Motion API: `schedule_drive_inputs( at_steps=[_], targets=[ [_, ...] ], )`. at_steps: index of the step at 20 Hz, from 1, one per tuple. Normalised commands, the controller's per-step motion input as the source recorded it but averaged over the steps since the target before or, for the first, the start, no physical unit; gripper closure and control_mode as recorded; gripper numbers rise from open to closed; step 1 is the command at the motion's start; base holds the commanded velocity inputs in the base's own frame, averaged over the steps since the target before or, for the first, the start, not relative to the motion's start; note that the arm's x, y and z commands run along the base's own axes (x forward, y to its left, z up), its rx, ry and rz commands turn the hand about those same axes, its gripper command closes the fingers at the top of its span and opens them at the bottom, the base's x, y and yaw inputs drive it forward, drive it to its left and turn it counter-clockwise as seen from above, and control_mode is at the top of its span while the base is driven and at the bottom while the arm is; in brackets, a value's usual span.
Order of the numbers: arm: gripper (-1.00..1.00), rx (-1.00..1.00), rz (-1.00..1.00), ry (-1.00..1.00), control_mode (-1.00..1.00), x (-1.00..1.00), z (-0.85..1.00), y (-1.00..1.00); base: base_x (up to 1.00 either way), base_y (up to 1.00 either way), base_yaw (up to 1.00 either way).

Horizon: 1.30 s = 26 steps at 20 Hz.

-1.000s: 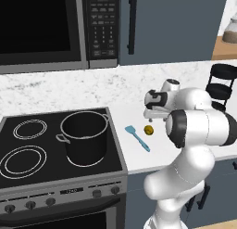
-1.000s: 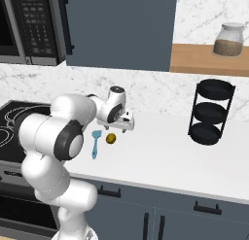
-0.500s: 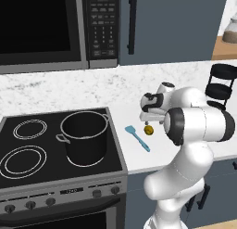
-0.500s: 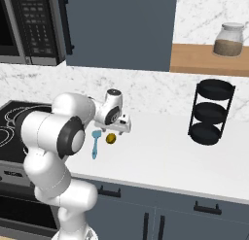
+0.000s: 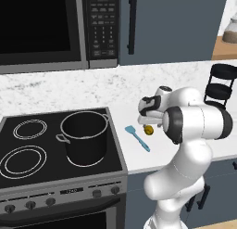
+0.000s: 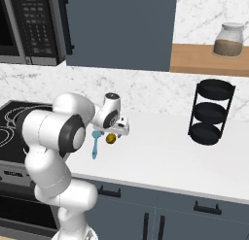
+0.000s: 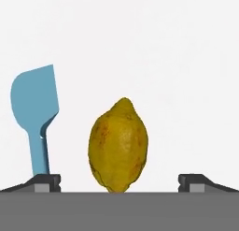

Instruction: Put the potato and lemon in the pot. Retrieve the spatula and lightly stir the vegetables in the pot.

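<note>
In the left base view the gripper (image 5: 147,117) is sinking lower than a second ago, closing on the lemon (image 5: 148,130) that is lying on the white counter (image 5: 190,144) just right of the spatula (image 5: 137,137); I judge a grasp is coming. The pot (image 5: 84,136) is sitting on the stove (image 5: 28,151), well apart.

In the right base view the arm is folding forward, wrist bent down, the gripper (image 6: 116,132) hanging just over the lemon (image 6: 111,138).

In the hand view the fingertips (image 7: 46,181) are standing wide apart, straddling the lemon (image 7: 118,145) without touching it; the spatula (image 7: 37,112) is lying beside it.
</note>
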Motion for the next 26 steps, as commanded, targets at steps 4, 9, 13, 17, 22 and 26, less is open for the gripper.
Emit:
schedule_drive_inputs(
  at_steps=[4, 9, 13, 17, 22, 26],
  targets=[
    [-1.00, 0.00, 0.00, 0.00, -1.00, 0.01, -0.17, 0.00, 0.00, 0.00, 0.00],
    [-1.00, 0.00, 0.00, 0.00, -1.00, 0.00, -0.14, 0.00, 0.00, 0.00, 0.00],
    [-1.00, 0.00, 0.00, 0.00, -1.00, 0.02, -0.14, 0.00, 0.00, 0.00, 0.00],
    [-1.00, 0.00, 0.00, 0.00, -1.00, 0.01, -0.13, 0.00, 0.00, 0.00, 0.00],
    [-1.00, 0.00, 0.00, 0.00, -1.00, 0.00, -0.12, 0.00, 0.00, 0.00, 0.00],
    [-1.00, 0.00, 0.00, 0.00, -1.00, 0.01, -0.12, 0.00, 0.00, 0.00, 0.00]
  ],
)
